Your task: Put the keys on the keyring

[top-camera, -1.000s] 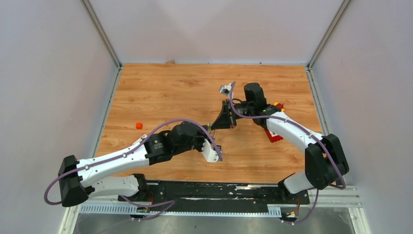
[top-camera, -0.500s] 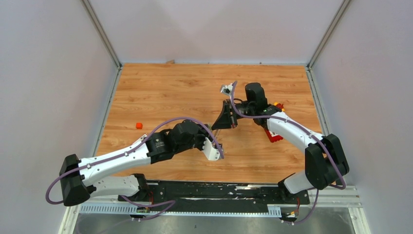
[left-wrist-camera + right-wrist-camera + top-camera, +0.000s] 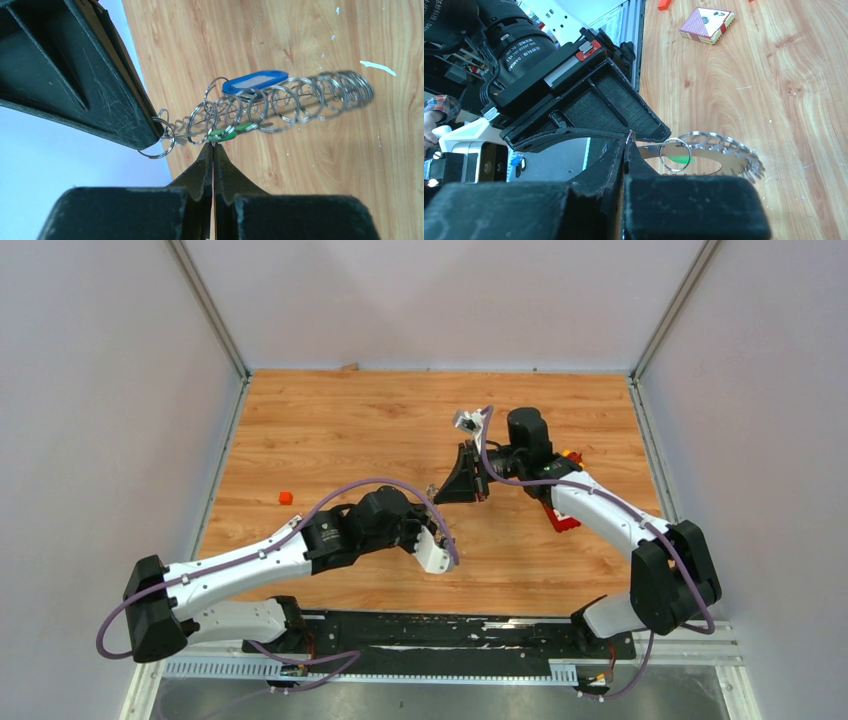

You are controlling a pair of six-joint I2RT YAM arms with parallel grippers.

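Note:
The keyring [image 3: 295, 97] is a silver ring with many small loops fanned round it, hanging well above the wood. My right gripper [image 3: 629, 136] is shut on a thin loop at the keyring's [image 3: 724, 149] near end. A blue key [image 3: 255, 81] lies among the loops. The green key [image 3: 223, 134] sits under them, and my left gripper [image 3: 213, 145] is shut with its tips pinching the green key's edge. In the right wrist view the green key [image 3: 680, 160] shows through the ring. From above, the left gripper [image 3: 440, 520] and right gripper [image 3: 438, 498] meet at mid-table.
A red patterned box [image 3: 707, 22] lies on the wood, partly under the right arm in the top view, where the box [image 3: 562, 519] shows red. A small orange block [image 3: 285, 497] sits far left. Grey walls enclose the table [image 3: 330, 430].
Both arms have barely shifted; the right wrist has edged slightly up and to the right. Both grips are unchanged.

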